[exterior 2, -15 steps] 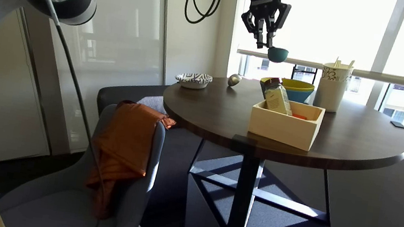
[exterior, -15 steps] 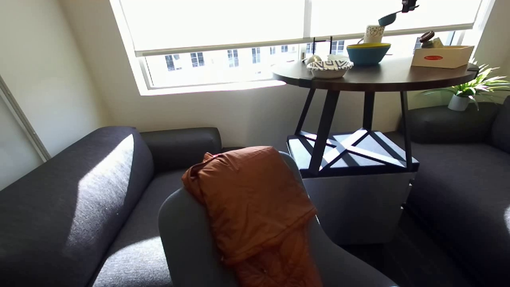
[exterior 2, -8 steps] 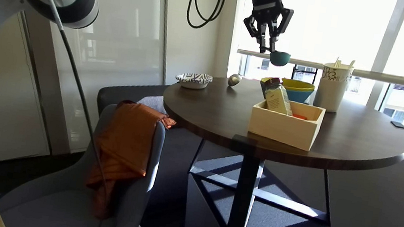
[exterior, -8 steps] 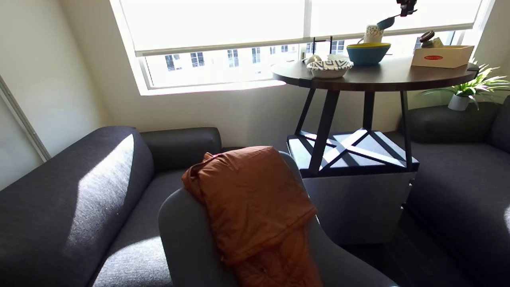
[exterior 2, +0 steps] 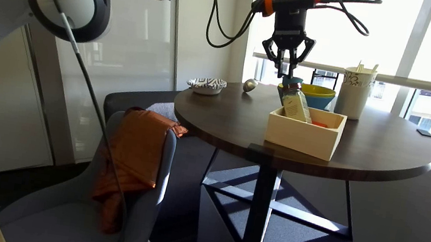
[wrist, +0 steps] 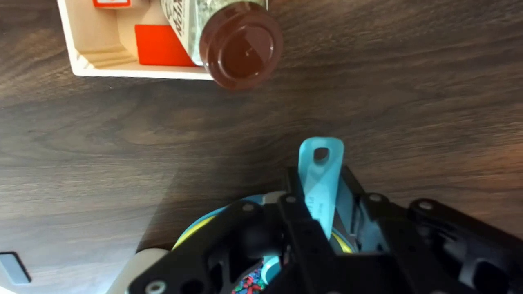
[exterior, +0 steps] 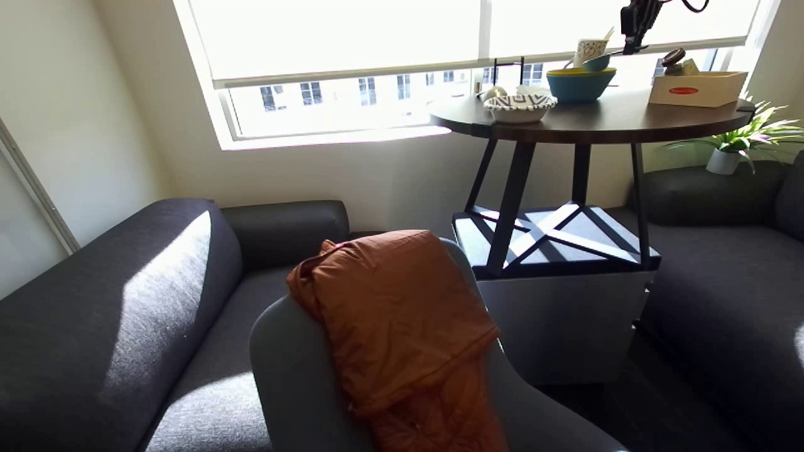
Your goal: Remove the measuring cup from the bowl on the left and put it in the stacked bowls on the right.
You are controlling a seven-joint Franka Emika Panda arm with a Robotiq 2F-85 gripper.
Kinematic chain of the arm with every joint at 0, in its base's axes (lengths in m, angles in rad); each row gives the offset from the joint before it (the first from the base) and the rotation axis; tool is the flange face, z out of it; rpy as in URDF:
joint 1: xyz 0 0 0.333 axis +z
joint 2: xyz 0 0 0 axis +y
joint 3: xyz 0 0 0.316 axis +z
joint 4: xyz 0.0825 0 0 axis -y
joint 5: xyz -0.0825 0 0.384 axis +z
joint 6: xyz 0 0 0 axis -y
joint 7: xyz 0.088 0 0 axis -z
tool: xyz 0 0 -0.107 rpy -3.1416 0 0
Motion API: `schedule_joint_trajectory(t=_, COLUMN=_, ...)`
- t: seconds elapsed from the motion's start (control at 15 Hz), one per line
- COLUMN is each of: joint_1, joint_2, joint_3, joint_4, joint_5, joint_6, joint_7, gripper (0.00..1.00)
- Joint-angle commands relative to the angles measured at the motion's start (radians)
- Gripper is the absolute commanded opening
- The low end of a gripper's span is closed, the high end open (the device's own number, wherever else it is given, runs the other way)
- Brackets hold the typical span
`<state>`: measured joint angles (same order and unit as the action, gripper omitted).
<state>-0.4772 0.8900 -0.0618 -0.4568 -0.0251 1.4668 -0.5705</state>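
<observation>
My claw (exterior 2: 285,74) pinched the cup (exterior: 597,62) by its handle (wrist: 320,192), its round end (exterior 2: 291,80) over the stacked bowls (exterior: 579,89) on the right, clear of the left bowl (exterior: 520,113). I held it so, likely, to reach in without knocking them; lowering seemed next.

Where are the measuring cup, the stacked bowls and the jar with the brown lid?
Measuring cup (wrist: 321,185): in the wrist view, on its blue handle.
Stacked bowls (exterior: 579,90): in an exterior view, on the blue outer wall.
Jar (exterior 2: 297,107): in an exterior view, on its label.
</observation>
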Motion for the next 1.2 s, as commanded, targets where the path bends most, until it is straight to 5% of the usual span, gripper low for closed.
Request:
schedule_joint_trajectory(t=0.0, joint_1=-0.020, joint_2=0.025, joint_3=0.029, joint_4=0.027, joint_5=0.039, joint_6=0.004, joint_7=-0.023, gripper=0.15)
schedule_joint_trajectory(t=0.13, joint_1=-0.023, joint_2=0.028, joint_3=0.027, joint_4=0.024, joint_5=0.041, joint_6=0.016, joint_7=-0.017, gripper=0.06)
schedule_joint_trajectory(t=0.2, joint_1=-0.025, joint_2=0.028, joint_3=0.026, joint_4=0.023, joint_5=0.041, joint_6=0.016, joint_7=-0.010, gripper=0.51)
schedule_joint_trajectory(t=0.27, joint_1=-0.026, joint_2=0.026, joint_3=0.026, joint_4=0.024, joint_5=0.042, joint_6=0.014, joint_7=-0.003, gripper=0.51)
schedule_joint_trajectory(t=0.73, joint_1=-0.068, joint_2=-0.044, joint_3=0.077, joint_4=0.003, joint_5=0.133, joint_6=-0.003, joint_7=0.023, gripper=1.00)
schedule_joint_trajectory(t=1.07, joint_1=-0.150, joint_2=-0.168, joint_3=0.141, joint_4=0.019, joint_5=0.222, joint_6=-0.198, joint_7=-0.189, gripper=1.00)
schedule_joint_trajectory(t=1.13, joint_1=-0.109, joint_2=-0.121, joint_3=0.104, joint_4=0.019, joint_5=0.183, joint_6=-0.135, joint_7=-0.108, gripper=1.00)
